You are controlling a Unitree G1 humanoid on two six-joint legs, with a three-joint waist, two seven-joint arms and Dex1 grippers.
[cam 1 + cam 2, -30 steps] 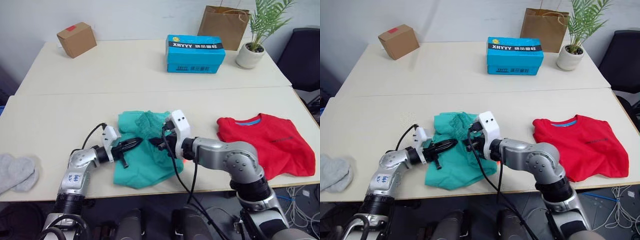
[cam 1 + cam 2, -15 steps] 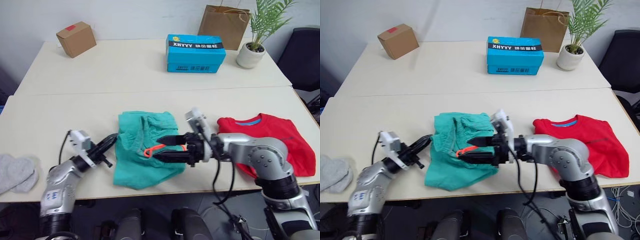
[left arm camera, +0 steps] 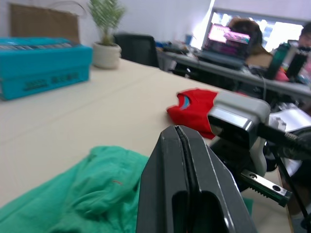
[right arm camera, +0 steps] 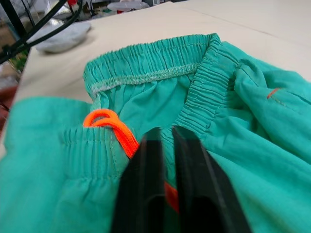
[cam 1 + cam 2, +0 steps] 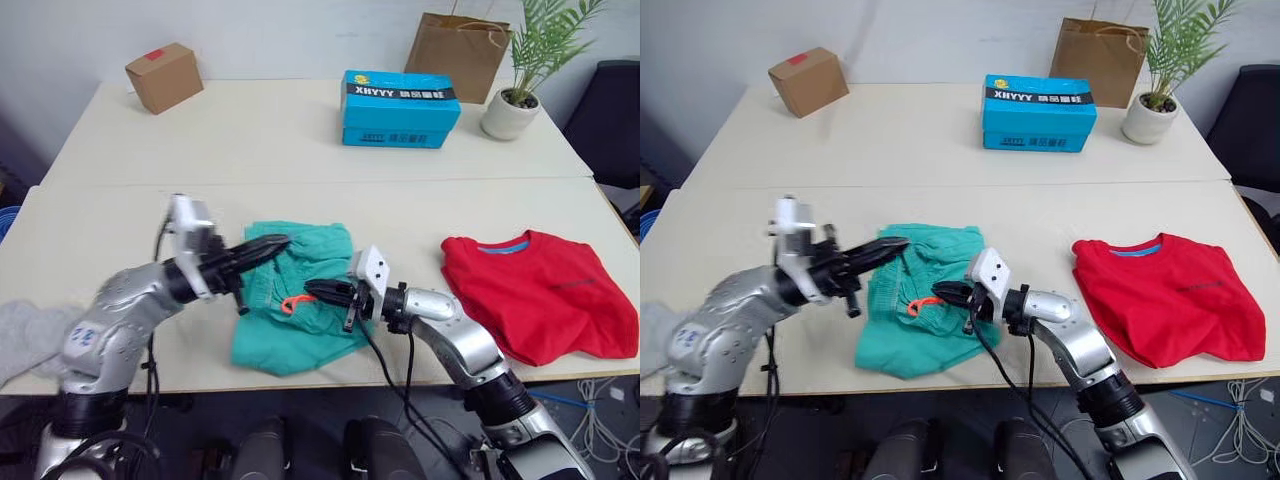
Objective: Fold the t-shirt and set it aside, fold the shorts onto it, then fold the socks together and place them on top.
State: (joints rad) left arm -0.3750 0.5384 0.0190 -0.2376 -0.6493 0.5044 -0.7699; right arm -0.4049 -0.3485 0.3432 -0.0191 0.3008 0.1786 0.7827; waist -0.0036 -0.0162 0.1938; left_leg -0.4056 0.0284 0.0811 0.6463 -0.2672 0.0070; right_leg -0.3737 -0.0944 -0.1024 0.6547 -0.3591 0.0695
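Note:
The teal-green shorts (image 5: 300,325) lie crumpled near the table's front edge, their orange-red drawstring (image 5: 292,303) looped on top. My left gripper (image 5: 278,241) is shut and hovers over the shorts' far left corner, holding nothing. My right gripper (image 5: 312,289) points left, low over the middle of the shorts, nearly shut just beside the drawstring (image 4: 104,119); no cloth shows between its fingers (image 4: 146,145). The red t-shirt (image 5: 540,300) lies flat to the right of the shorts. The grey socks (image 5: 25,335) rest at the table's left front edge.
At the back of the table stand a cardboard box (image 5: 165,76), a blue box (image 5: 400,95), a brown paper bag (image 5: 465,40) and a potted plant (image 5: 520,100). Bare tabletop (image 5: 300,150) stretches between them and the clothes.
My left arm has risen from beside the shorts' left edge to over their far corner. The right gripper has drawn back slightly above the drawstring. The camera view shifted.

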